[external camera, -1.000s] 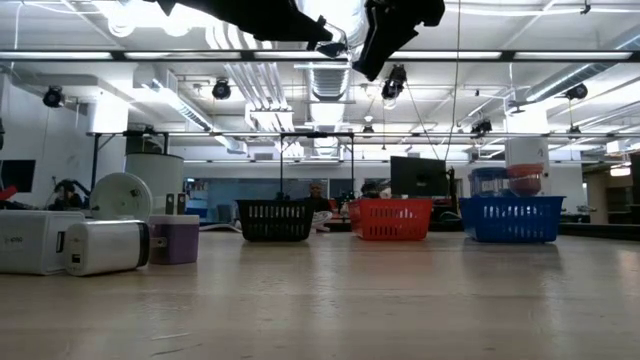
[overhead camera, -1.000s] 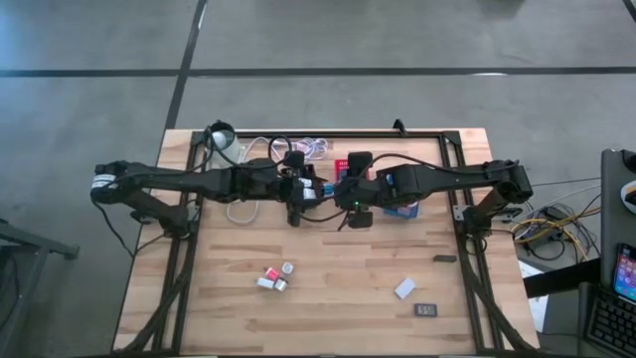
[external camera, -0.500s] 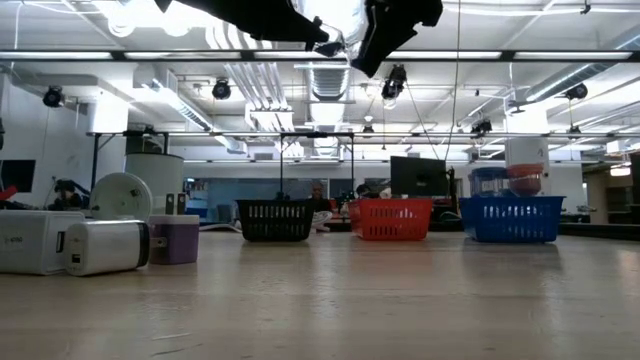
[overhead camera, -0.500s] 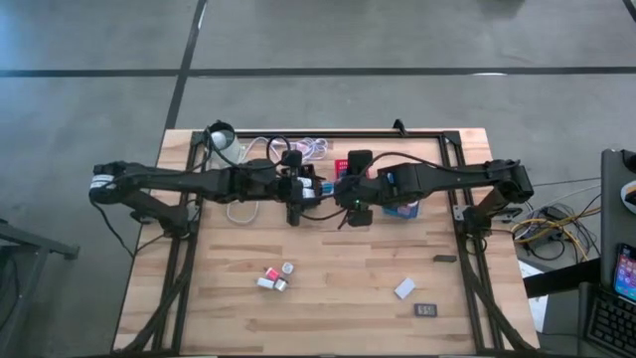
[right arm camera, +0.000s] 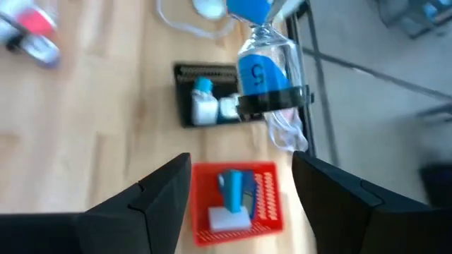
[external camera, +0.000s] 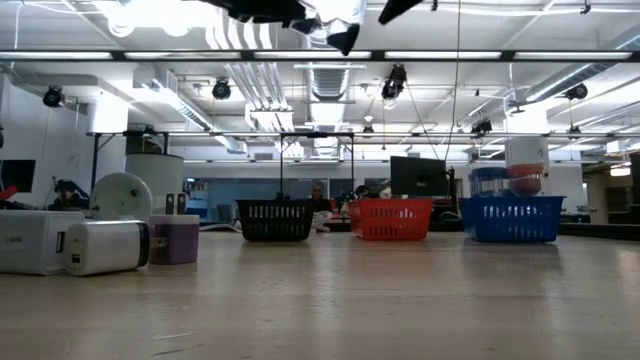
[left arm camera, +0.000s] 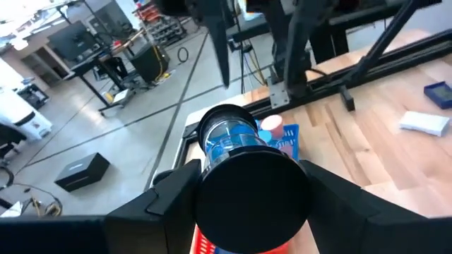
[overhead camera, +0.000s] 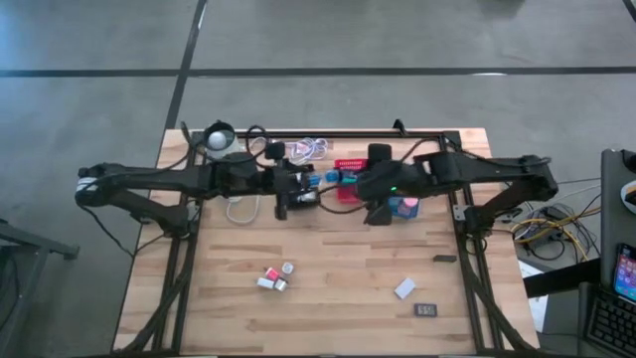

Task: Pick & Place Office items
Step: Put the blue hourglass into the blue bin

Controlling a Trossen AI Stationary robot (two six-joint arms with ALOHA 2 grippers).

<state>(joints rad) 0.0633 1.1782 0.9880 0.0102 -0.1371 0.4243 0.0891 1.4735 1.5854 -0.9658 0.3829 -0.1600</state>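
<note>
**Blue hourglass held in the air above the trays**

While the left pincer point(overhead camera: 298, 191) hangs over the far middle of the table point(overhead camera: 338, 249), its fingers are closed on a blue hourglass point(overhead camera: 330, 179), which sticks out from the tips towards the right arm. From the left wrist view the hourglass point(left arm camera: 227, 137) sits straight ahead, with one dark finger on either side of it.

Just beside it, the right pincer point(right arm camera: 241, 162) hovers with its fingers spread wide and nothing between them. From its wrist camera the blue hourglass point(right arm camera: 263, 70) shows in mid-air. Below lie a black tray point(right arm camera: 185, 99), holding small blue and white pieces, and a red tray point(right arm camera: 268, 201), holding a blue and white piece. A blue tray point(overhead camera: 405, 207) lies partly under the right arm.

More office items rest on the near half of the table:
- a small cluster of pink and white pieces point(overhead camera: 274, 277)
- a white block point(overhead camera: 403, 288)
- a dark rectangle point(overhead camera: 425, 310) close to the white block

A white cable point(overhead camera: 238, 209) lies under the left arm.
</note>
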